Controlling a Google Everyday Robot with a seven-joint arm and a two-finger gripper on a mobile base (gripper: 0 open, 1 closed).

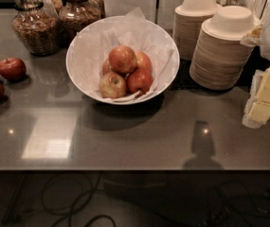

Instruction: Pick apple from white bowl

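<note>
The large white bowl (80,70), lined with crumpled white paper, stands at the middle back of the grey counter. Several red-yellow apples lie piled in it; the top apple (122,58) rests on the others. My gripper (263,102), white with pale yellow parts, hangs at the right edge of the view above the counter. It is well to the right of the bowl and apart from it, and holds nothing that I can see.
Three loose red apples (11,68) lie at the left edge of the counter. Glass jars (35,25) stand at the back left. Two stacks of beige paper bowls (222,56) stand between the white bowl and the gripper. The counter's front edge (125,169) runs across the view, with cables on the floor below.
</note>
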